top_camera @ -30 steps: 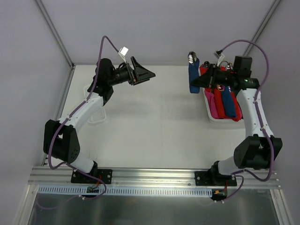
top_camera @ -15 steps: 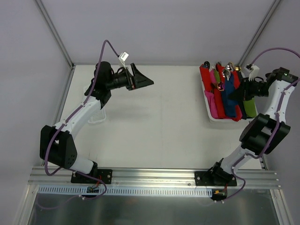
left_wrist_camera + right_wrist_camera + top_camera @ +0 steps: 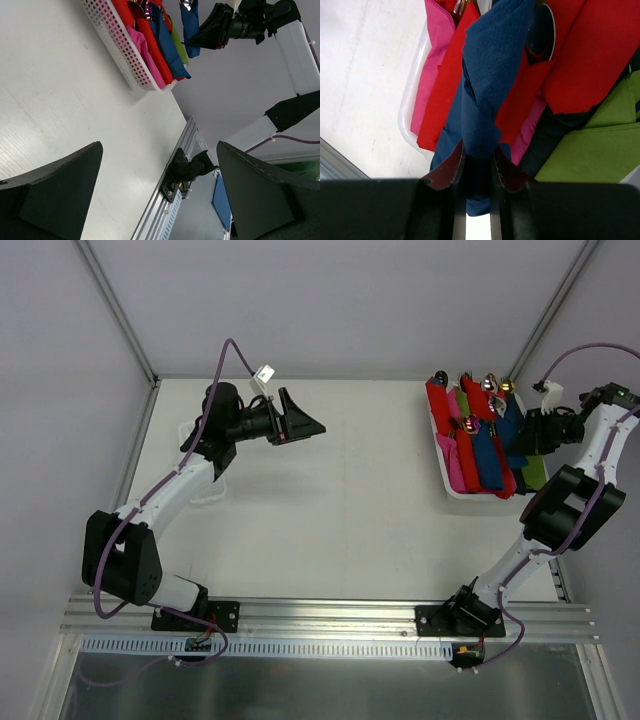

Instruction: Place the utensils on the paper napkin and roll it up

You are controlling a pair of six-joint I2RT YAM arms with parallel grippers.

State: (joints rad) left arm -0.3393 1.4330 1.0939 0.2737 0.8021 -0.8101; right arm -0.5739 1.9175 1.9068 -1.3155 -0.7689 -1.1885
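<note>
Paper napkin (image 3: 490,65), rolled, sits clamped in right end effector (image 3: 477,154) over basket (image 3: 410,100).

The dark navy-blue paper napkin (image 3: 487,75) was rolled into a narrow, slightly twisted tube. The right claw (image 3: 477,165) pinched it near one end and held it over the white mesh basket (image 3: 120,55). A shiny silver utensil tip (image 3: 187,4) poked from its far end.
</note>
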